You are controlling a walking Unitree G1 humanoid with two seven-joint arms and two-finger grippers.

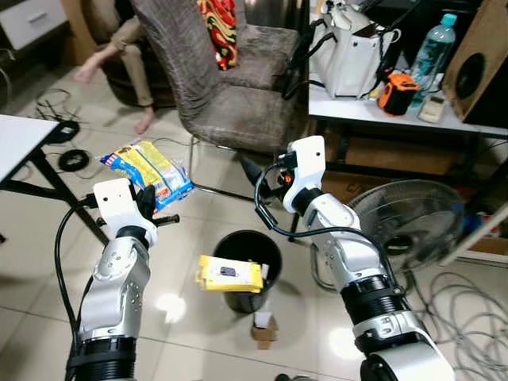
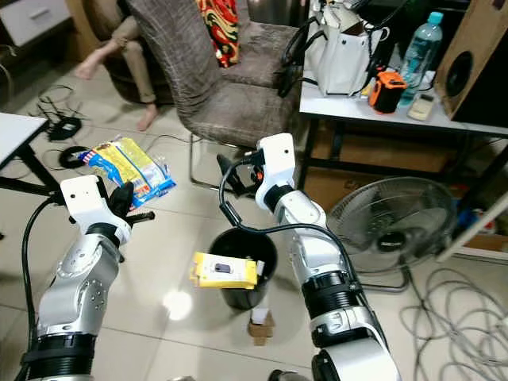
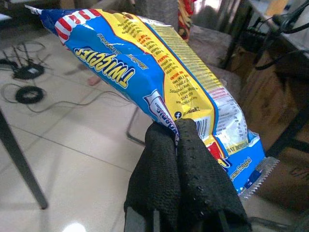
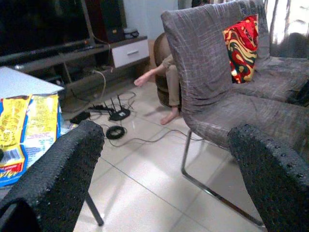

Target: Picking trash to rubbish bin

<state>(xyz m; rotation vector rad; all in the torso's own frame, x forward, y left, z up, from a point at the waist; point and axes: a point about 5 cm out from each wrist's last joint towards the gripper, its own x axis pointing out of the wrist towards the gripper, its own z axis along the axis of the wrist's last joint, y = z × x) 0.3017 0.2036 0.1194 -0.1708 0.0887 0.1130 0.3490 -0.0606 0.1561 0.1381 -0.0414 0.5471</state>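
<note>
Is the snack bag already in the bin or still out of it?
Out. The left gripper is shut on the snack bag, holding it in the air up and to the left of the black bin.

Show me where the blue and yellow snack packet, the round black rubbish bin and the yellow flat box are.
blue and yellow snack packet [image 1: 149, 168], left eye view, middle.
round black rubbish bin [image 1: 238, 239], left eye view, far rim.
yellow flat box [image 1: 230, 274], left eye view, top face.

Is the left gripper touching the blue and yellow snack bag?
Touching. The left wrist view shows the left gripper closed on the snack bag, its black fingers pinching the bag's lower edge.
</note>
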